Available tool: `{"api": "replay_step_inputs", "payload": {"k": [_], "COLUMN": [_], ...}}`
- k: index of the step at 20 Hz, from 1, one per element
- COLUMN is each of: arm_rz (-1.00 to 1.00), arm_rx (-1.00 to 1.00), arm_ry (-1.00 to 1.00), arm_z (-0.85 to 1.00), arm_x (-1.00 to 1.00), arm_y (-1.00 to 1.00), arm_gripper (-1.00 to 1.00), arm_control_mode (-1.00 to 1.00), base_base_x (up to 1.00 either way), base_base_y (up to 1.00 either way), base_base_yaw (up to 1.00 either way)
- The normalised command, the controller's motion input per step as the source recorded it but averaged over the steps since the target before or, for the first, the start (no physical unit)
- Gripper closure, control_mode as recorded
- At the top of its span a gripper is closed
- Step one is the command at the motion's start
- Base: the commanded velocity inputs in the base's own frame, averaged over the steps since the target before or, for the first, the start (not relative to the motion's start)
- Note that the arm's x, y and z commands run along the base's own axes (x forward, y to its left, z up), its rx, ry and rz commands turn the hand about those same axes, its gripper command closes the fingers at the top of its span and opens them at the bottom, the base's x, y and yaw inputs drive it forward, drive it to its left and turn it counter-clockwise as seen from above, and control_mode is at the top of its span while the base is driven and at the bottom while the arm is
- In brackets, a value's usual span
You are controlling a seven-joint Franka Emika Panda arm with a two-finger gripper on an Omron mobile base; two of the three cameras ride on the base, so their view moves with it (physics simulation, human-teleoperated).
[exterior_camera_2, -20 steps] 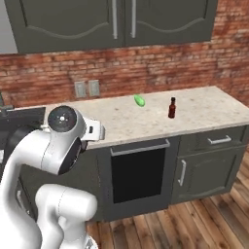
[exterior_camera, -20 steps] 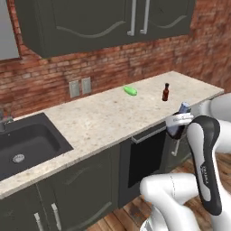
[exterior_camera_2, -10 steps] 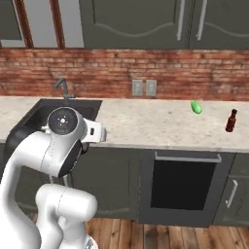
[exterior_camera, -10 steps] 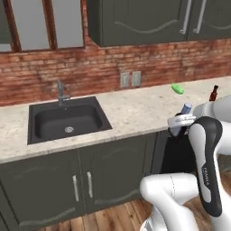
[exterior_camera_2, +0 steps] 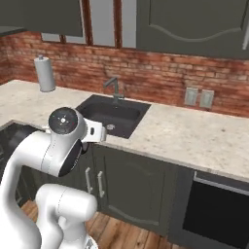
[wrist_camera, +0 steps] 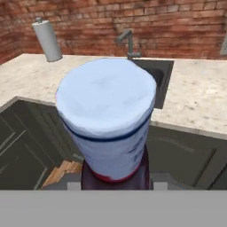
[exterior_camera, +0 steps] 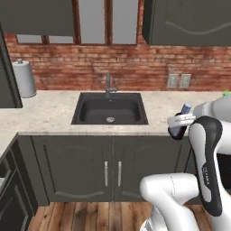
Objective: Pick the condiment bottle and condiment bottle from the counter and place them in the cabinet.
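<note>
pale blue and white, the condiment bottle (wrist_camera: 106, 122) stands close against the hand camera, its dark red body pinched in the tool (exterior_camera: 179, 129), whose jaws are pressed in on it. in the left base view the same bottle shows as a blue cap and dark body just right of the sink (exterior_camera: 110, 109), held over the front edge of the desk (exterior_camera: 49, 111) rather than resting on it. so one of the two bottles is in hand and carried, not yet in any cabinet.

landmark: the sink. the faucet (exterior_camera: 108, 83) rises at its back rim. the paper towel roll (exterior_camera: 23, 79) stands well to its left, against the brick wall. two wall outlets (exterior_camera: 178, 80) sit to its right. a green object (exterior_camera: 227, 94), too small to name, lies far right of it at the frame edge. dark upper cabinets (exterior_camera: 189, 21) hang above and right of the sink, doors shut as far as i can tell.

risks, as i judge them: the grip is around the bottle's middle, but a quick swing upward could tip it out of the jaws. a shut door would block the placing. lifting close to the desk edge or the cabinet underside could knock the bottle loose.
</note>
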Motion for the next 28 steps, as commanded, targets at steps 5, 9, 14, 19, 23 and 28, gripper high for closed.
{"api": "replay_step_inputs", "payload": {"k": [5, 9, 14, 19, 23, 28], "arm_rz": [0.00, 0.00, 0.00, 0.00, 0.00, 0.00], "arm_rx": [0.00, 0.00, 0.00, 0.00, 0.00, 0.00], "arm_ry": [0.00, 0.00, 0.00, 0.00, 0.00, 0.00], "arm_z": [0.00, 0.00, 0.00, 0.00, 0.00, 0.00], "arm_x": [0.00, 0.00, 0.00, 0.00, 0.00, 0.00], "arm_y": [0.00, 0.00, 0.00, 0.00, 0.00, 0.00], "arm_gripper": [1.00, 1.00, 1.00, 1.00, 1.00, 1.00], "arm_control_mode": [1.00, 1.00, 1.00, 1.00, 1.00, 1.00], "base_base_x": [0.00, 0.05, 0.15, 0.33, 0.33, 0.30], "base_base_y": [0.05, 0.00, 0.00, -0.20, -0.31, -0.27], "base_base_yaw": [0.51, 0.46, 0.43, 0.43, 0.42, 0.39]}}
